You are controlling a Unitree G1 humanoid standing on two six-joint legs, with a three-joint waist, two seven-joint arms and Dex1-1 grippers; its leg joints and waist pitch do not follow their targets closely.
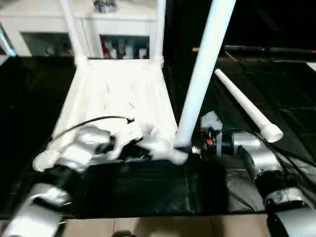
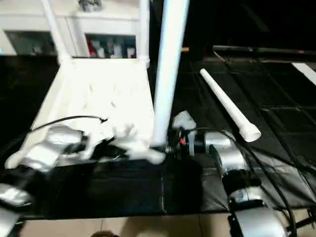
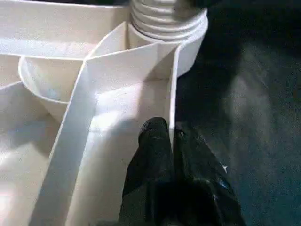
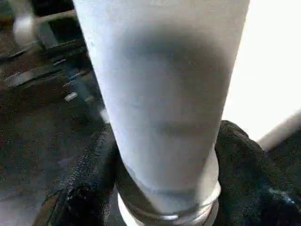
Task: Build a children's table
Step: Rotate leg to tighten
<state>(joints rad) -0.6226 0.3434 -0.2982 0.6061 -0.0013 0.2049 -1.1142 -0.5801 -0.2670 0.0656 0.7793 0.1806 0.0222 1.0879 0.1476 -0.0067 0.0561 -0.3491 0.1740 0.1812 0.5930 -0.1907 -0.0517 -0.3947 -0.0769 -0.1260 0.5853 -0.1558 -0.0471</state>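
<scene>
A third leg (image 1: pixel 202 74) is gripped upright at the inverted tabletop's (image 1: pixel 118 94) near corner by the right gripper (image 1: pixel 193 146); the rim is pinched by the left gripper (image 3: pixel 172 141). Cross-threading is risked if the leg tilts.

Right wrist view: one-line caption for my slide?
Right gripper clamps the base of a white table leg, fingers on either side, above the black mat.
</scene>
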